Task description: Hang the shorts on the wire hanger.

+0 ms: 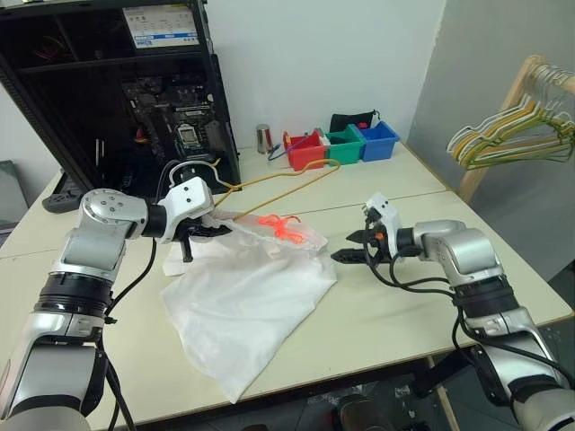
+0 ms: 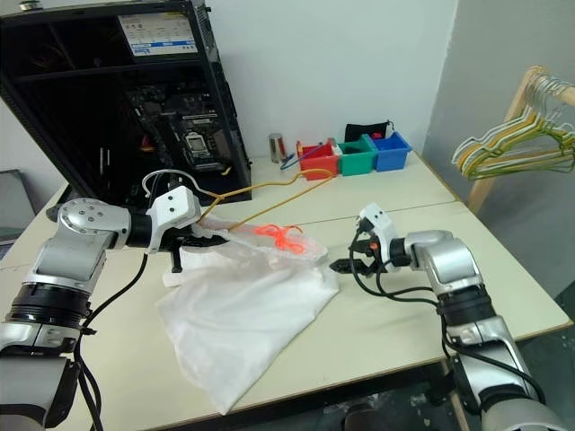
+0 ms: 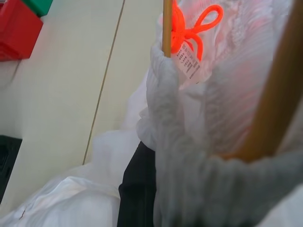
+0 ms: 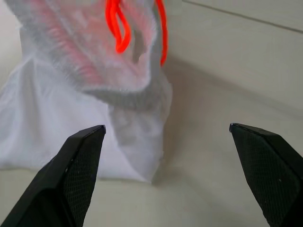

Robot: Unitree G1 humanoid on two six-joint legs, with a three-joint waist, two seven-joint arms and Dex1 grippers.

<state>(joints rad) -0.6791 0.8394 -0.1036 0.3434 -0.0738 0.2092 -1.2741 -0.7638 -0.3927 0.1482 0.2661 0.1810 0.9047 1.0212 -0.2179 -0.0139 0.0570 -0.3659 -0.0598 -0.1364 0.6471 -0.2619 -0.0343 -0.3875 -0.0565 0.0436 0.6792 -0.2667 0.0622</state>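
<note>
The shorts (image 1: 247, 301) lie in a big white heap in the middle of the counter (image 1: 395, 305), with their gathered waistband lifted up at the top end and an orange cord (image 1: 280, 226) tied in a bow there. The wire hanger (image 1: 269, 184) is thin and golden, and one of its arms goes inside the waistband (you can see the wire running into the bunched cloth in the left wrist view), while its hook end points left, toward the computer case. The left pincer (image 1: 205, 230) is at 10 o'clock from the heap and is closed tight on the waistband, holding it up off the counter. The right pincer (image 1: 353, 249) is at 3 o'clock, just beside the shorts but not touching them, and its two black fingers (image 4: 78, 175) are spread wide with nothing between them. Farther back are red, green and blue bins (image 1: 343, 144), a small metal can (image 1: 263, 138) and a black open computer case (image 1: 117, 90). At 2 o'clock a wooden rack (image 1: 503, 117) holds pale hangers (image 1: 521, 135).
</note>
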